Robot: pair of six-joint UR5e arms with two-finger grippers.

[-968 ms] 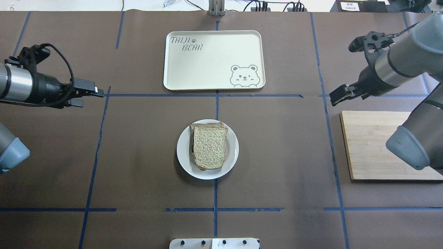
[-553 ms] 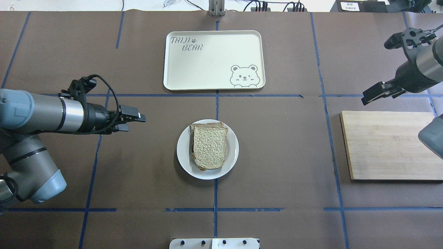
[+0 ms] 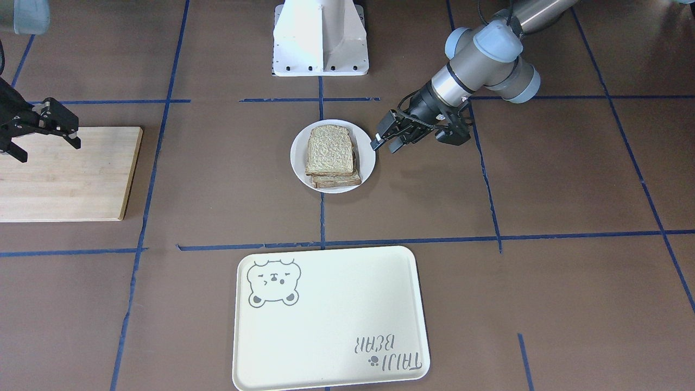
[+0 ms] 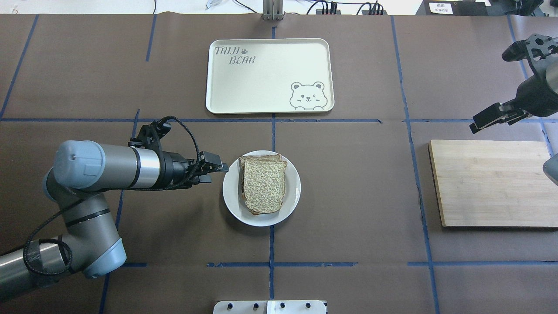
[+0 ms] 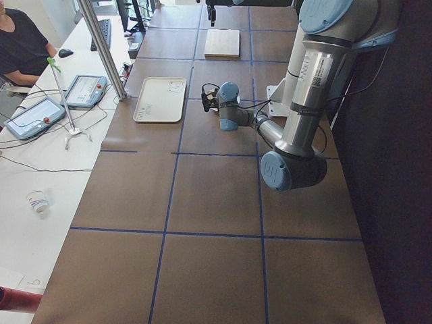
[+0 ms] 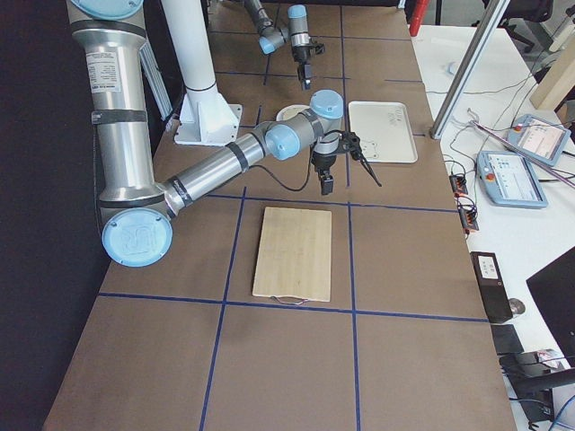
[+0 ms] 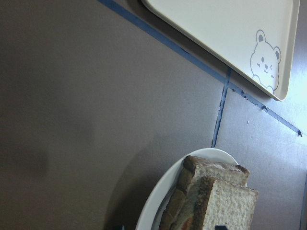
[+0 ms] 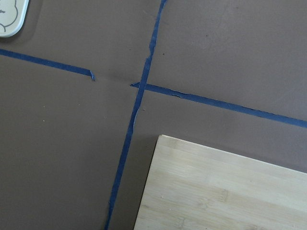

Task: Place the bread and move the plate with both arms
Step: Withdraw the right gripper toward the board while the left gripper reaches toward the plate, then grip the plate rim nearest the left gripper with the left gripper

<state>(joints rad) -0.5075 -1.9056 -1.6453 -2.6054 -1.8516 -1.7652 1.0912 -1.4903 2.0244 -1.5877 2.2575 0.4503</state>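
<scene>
The bread [image 4: 263,185] lay flat as the top slice of a small stack on the plate [image 4: 233,198], which sat at the middle of the table, on my side of the bear tray [image 4: 270,78] and apart from it. I judged the slice light, soft and crumbly, easy to dent or to slide off the slice under it, so it was best left alone where it lay. The plate looked stiff and smooth, probably slippery at its thin lip. The place to take it was the bare rim on either side, one finger over the lip and one under, keeping it level so the stack would not shift. My left gripper [image 4: 216,171] was at the plate's rim on my left side, fingers spread and holding nothing. Whether a fingertip already touched the lip I could not tell. My right gripper [image 4: 484,122] hung well away, by the far edge of the wooden board [image 4: 488,183], its fingers also apart and empty. It would need to reach the opposite rim before any two-armed lift.
</scene>
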